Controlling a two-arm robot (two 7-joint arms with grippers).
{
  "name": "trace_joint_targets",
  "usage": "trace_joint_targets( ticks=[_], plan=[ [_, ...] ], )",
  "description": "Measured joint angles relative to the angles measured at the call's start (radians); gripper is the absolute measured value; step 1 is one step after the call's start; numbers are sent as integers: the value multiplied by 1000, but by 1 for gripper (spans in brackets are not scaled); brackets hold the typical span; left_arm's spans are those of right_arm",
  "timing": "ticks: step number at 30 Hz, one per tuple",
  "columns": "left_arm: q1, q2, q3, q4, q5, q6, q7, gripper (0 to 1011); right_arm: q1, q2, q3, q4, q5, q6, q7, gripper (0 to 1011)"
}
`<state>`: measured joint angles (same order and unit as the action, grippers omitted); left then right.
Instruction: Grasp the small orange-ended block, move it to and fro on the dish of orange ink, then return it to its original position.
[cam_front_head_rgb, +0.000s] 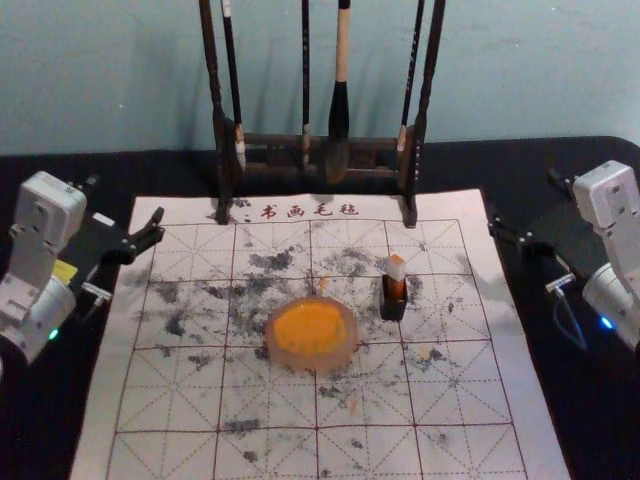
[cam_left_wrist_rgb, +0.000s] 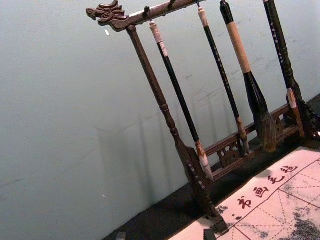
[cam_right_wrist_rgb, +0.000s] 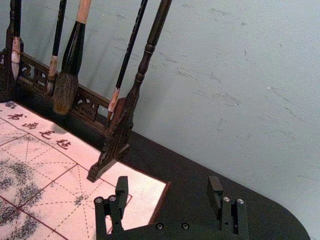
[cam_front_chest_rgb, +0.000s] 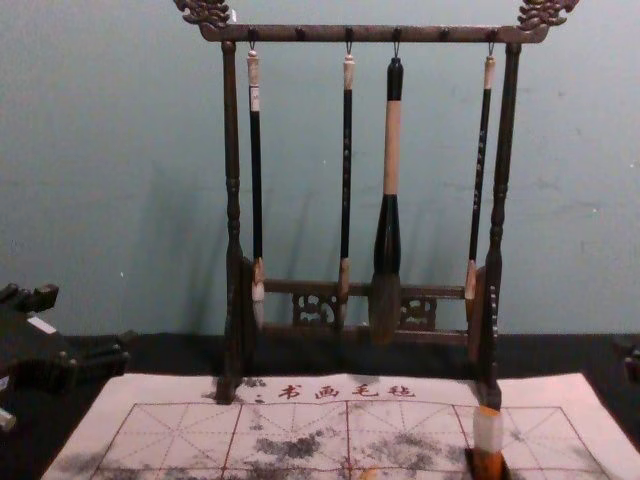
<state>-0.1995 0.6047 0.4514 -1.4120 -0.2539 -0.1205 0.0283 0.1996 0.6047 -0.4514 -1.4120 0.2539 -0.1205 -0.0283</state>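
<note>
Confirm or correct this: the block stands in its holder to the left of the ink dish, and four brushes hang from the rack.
Not left: the head view shows the block in its holder to the right of the ink dish. The rest stands: four brushes hang from the rack.

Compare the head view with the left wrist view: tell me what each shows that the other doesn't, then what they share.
Head view only: the dish of orange ink, and the orange-ended block upright in its black holder.

Left wrist view only: the brush rack's top bar with its carved end.

Both: four brushes hanging on the rack, the mat with its red characters, and the left claw, just its fingertips in the wrist view.
</note>
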Motion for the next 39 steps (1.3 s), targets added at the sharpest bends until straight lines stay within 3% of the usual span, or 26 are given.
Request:
trace_joint_targets(
  ticks=[39],
  plan=[
    [0,0,0,0,0,0,0,1001,0,0,0,0,0,0,0,1003]
  ],
)
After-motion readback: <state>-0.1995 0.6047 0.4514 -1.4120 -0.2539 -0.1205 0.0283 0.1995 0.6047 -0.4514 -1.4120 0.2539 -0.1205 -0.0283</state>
